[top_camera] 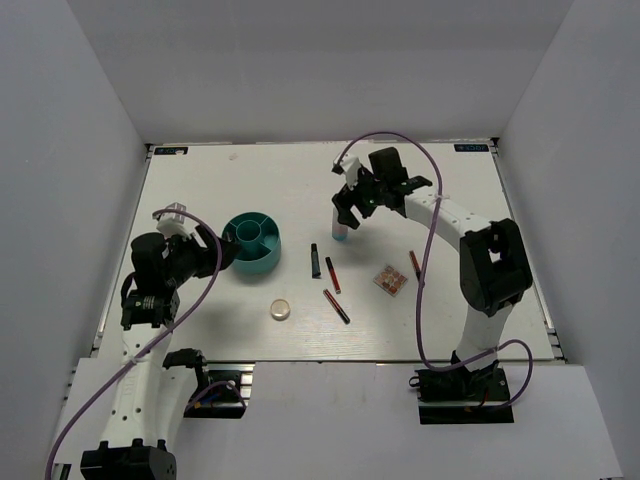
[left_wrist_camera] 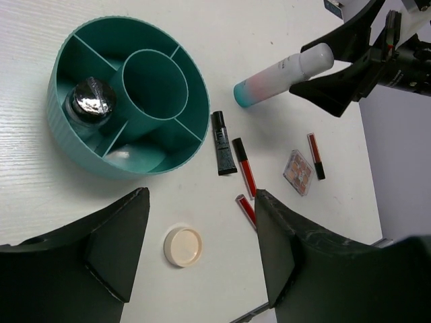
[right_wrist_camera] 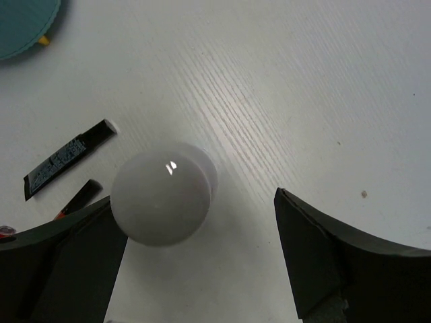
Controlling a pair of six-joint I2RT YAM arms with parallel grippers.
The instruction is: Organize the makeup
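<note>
Makeup is only just begun on its way into order: one piece sits in the teal tub [left_wrist_camera: 64,145] and the rest lie loose on the bench [top_camera: 440,330]. Nearest the arm bases, low in the top view, the round cream compact [top_camera: 281,311] lies alone, well apart from the tub. Just above and right of it, one thin red-black stick [top_camera: 336,306] lies slanted. A second stick [top_camera: 332,275] and the black tube [top_camera: 315,261] lie side by side above that. To the right, the square pinkish palette [top_camera: 391,281] has a third stick [top_camera: 415,264] just beside it. No fingers touch any of these.

At the left of the frame the left gripper [left_wrist_camera: 201,202] hovers beside the tub, fingers spread with nothing between them. Inside the tub, the clear vial [left_wrist_camera: 91,101] with its shiny cap stands in one outer compartment. I can make out nothing in the centre cup or the other compartments.

Farthest off, upper centre, the white-and-blue bottle [left_wrist_camera: 283,75] appears to stand upright on the bench between the fingers of the right gripper [right_wrist_camera: 194,198]. Those fingers are spread wide, one close by the cap and a clear gap at the other, so there is no pinch. By my reading one item is stowed, the bottle is the likely next one, and the compact, tube, palette and three sticks are all left.
</note>
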